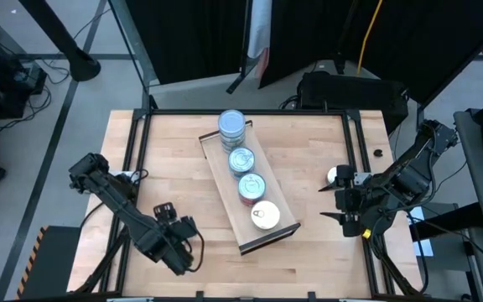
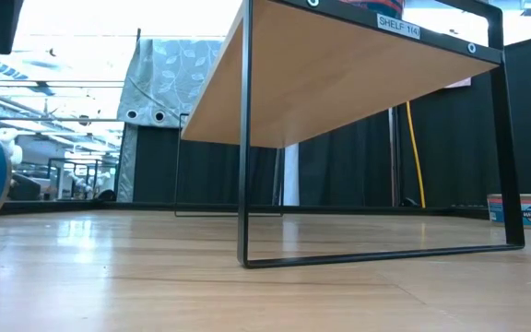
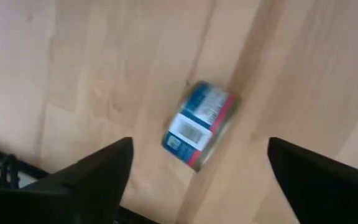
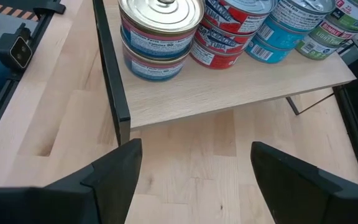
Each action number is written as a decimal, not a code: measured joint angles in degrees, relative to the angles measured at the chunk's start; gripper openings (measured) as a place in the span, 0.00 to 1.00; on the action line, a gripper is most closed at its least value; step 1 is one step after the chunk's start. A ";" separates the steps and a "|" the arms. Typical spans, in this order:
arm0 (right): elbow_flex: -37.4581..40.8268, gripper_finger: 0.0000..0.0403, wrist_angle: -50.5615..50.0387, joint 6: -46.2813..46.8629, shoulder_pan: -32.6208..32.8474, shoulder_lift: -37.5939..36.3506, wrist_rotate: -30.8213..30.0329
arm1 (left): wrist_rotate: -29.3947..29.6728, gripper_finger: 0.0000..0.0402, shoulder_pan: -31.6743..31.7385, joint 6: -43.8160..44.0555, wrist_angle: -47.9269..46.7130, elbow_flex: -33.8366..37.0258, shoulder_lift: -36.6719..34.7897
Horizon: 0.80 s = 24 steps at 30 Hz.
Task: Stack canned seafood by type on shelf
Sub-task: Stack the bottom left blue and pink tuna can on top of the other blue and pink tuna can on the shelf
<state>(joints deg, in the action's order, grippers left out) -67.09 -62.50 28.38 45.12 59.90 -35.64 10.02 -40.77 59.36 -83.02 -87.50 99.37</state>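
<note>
Below my left gripper (image 3: 194, 180), near the tabletop's (image 1: 309, 143) front-left corner, a blue-labelled tin (image 3: 197, 132) sits loose between my spread fingers, touching neither. It appears tipped up on its side wall, barcode facing me, round faces pointing slantwise across the gap, so I judge the wrist must turn before the jaws can close flat on it. The shelf (image 1: 285, 228) runs diagonally from the table's back middle toward the front middle, carrying four stacks in a row, so this tin lies well apart from it, toward the left edge; my left arm is clearly the nearer one. My right gripper (image 4: 191, 180) waits open by the right edge, looking at the shelf's front end. From overhead my own arm hides the loose tin entirely, and I cannot tell whether it is resting or rolling.
</note>
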 joint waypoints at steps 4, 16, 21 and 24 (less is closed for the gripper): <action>-0.01 0.73 0.01 -0.02 -0.02 0.00 -0.02 | -2.45 0.98 0.69 -6.24 1.52 0.57 0.40; -0.01 0.73 0.12 0.10 -0.01 0.00 -0.02 | -5.57 0.99 3.69 -17.74 5.92 8.00 0.42; 0.00 0.73 0.11 -0.15 -0.02 0.00 -0.04 | -6.60 0.99 4.20 -19.72 11.70 13.36 0.42; 0.00 0.73 0.11 -0.27 -0.02 0.00 -0.04 | -6.86 0.98 4.43 -20.82 13.47 16.22 0.42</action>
<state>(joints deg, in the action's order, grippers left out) -67.09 -62.39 28.11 45.11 59.90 -35.68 3.16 -36.34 38.54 -69.55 -71.27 99.79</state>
